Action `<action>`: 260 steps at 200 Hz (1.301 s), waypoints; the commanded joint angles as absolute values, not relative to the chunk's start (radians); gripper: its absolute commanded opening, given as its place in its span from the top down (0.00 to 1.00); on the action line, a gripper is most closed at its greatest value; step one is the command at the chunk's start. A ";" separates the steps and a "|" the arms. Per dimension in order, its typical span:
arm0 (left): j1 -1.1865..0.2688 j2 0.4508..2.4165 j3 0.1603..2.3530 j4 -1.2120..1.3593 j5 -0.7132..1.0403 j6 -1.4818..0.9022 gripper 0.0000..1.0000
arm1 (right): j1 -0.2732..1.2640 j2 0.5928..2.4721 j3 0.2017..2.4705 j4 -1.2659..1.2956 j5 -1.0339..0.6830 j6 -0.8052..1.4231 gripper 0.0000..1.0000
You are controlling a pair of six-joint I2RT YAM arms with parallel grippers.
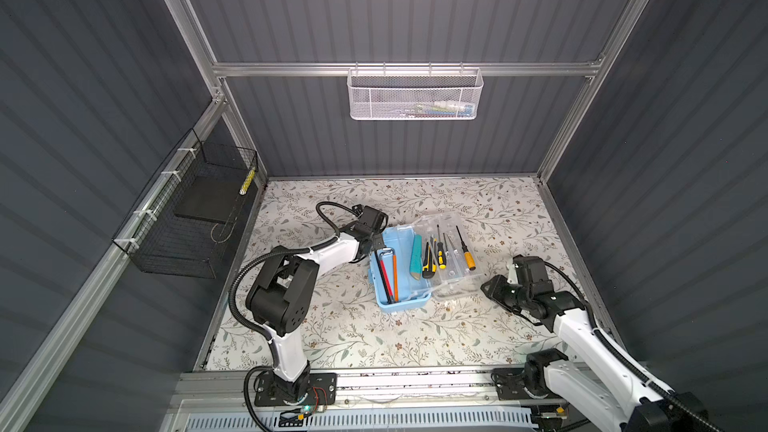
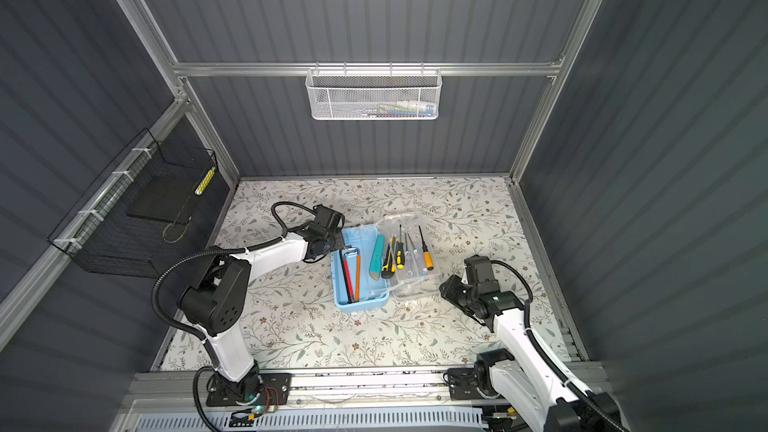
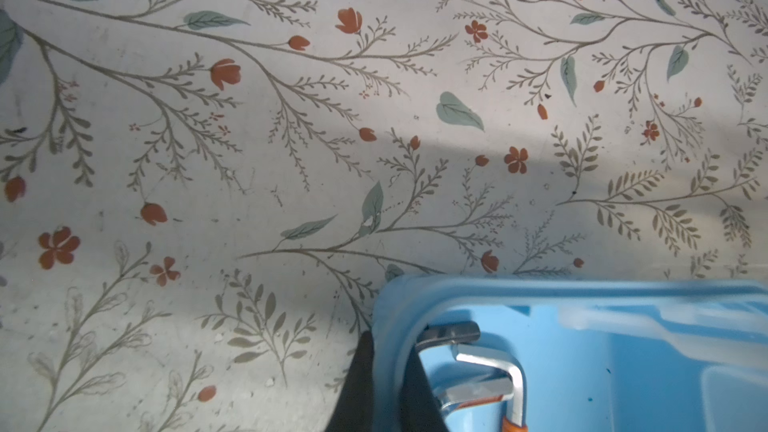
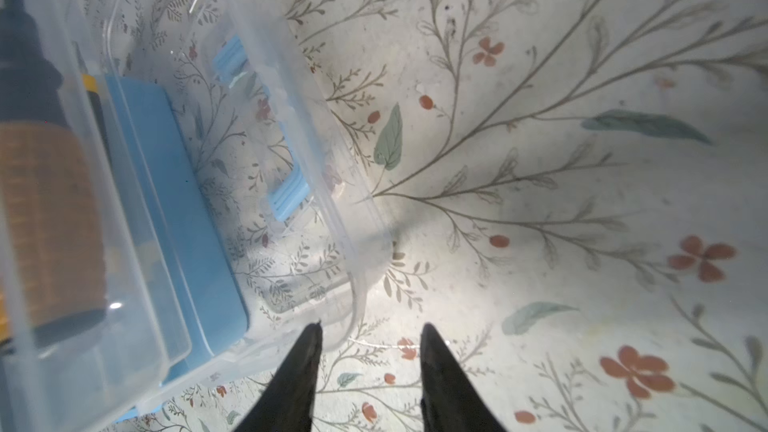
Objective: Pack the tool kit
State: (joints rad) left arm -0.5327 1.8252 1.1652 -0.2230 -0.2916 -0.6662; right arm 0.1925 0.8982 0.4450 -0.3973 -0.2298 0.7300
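The tool kit's light-blue box (image 1: 400, 302) (image 2: 360, 303) lies open mid-table, with its clear lid (image 1: 455, 286) (image 4: 324, 160) spread to its right. Hex keys (image 1: 386, 272) (image 3: 498, 367) lie inside the box. A teal tool (image 1: 415, 257), a yellow-black utility knife (image 1: 428, 265) and small screwdrivers (image 1: 468, 259) rest on clear plastic beside them. My left gripper (image 1: 376, 243) (image 3: 388, 347) is shut on the box's far-left rim (image 3: 582, 297), one finger on each side of the wall. Just off the lid's near-right corner, my right gripper (image 1: 486, 286) (image 4: 372, 326) stands open and holds nothing.
A white mesh basket (image 1: 413, 95) hangs on the back rail. A black wire basket (image 1: 187, 218) is fixed to the left wall. The floral table top (image 1: 353, 338) shows in front of the box. Grey walls enclose the table on three sides.
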 commanded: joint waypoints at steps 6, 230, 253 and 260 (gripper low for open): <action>-0.524 1.821 1.141 -0.209 -0.262 -0.677 1.00 | 0.190 0.912 0.420 -0.313 -0.261 0.744 0.60; -0.561 1.860 1.159 -0.135 -0.127 -0.686 1.00 | 0.270 0.960 0.499 -0.305 -0.066 0.727 1.00; -0.575 1.867 1.167 -0.128 -0.109 -0.686 1.00 | 0.374 0.895 0.584 -0.397 0.088 0.716 1.00; -0.579 1.868 1.171 -0.128 -0.109 -0.687 1.00 | 0.410 0.887 0.609 -0.429 0.136 0.715 1.00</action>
